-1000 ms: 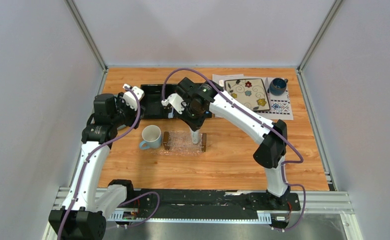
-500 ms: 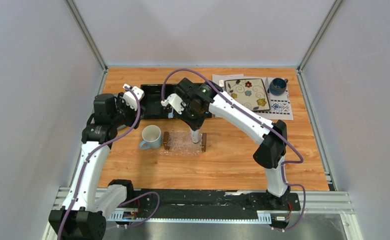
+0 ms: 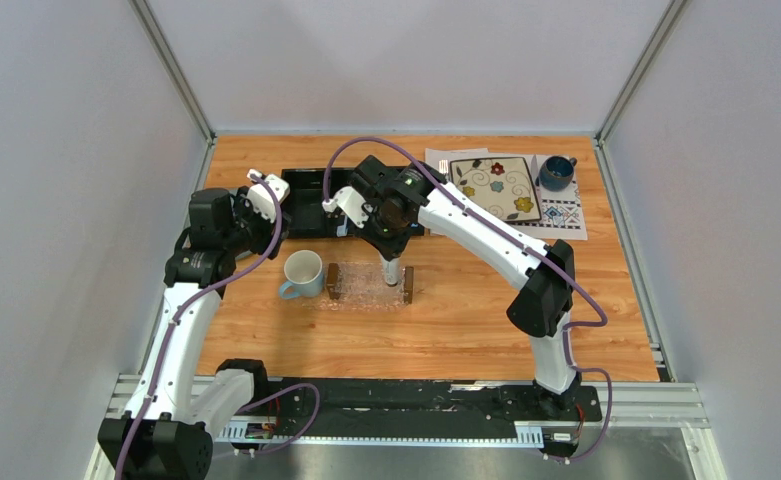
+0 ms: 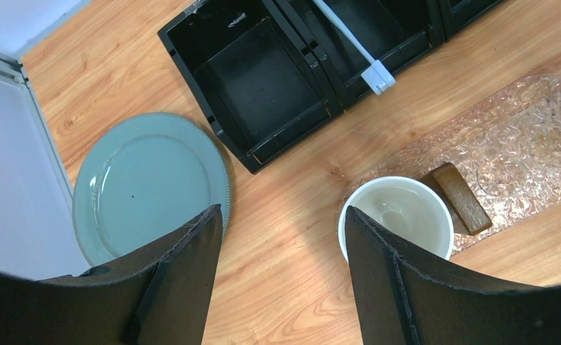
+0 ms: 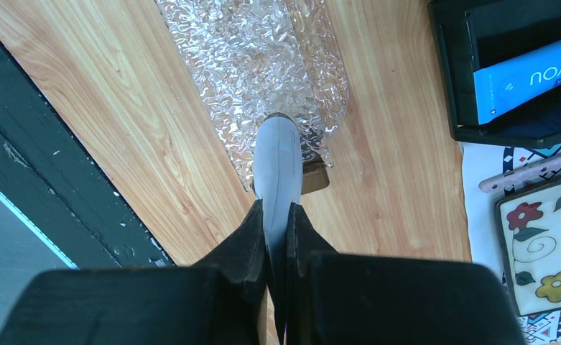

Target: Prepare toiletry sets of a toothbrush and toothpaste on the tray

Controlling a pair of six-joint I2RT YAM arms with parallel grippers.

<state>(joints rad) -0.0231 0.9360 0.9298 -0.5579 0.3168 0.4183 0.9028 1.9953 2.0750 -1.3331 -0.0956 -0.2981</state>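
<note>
My right gripper [image 5: 276, 212] is shut on a pale white toothpaste tube [image 5: 277, 158]. It holds the tube upright over the right end of the clear textured tray [image 5: 248, 57], by its brown wooden bar [image 5: 317, 176]. In the top view the tube [image 3: 392, 272] hangs over the tray [image 3: 361, 288]. The toothbrush [image 4: 349, 43] lies in the middle compartment of the black organizer [image 4: 263, 79]. My left gripper [image 4: 284, 215] is open and empty, held above the table left of the white mug [image 4: 396, 215].
A grey-green plate [image 4: 148, 180] lies left of the organizer, under my left arm. A blue box [image 5: 529, 75] sits in the organizer's right compartment. A floral plate [image 3: 496, 187] and a blue mug [image 3: 556, 172] stand at the back right.
</note>
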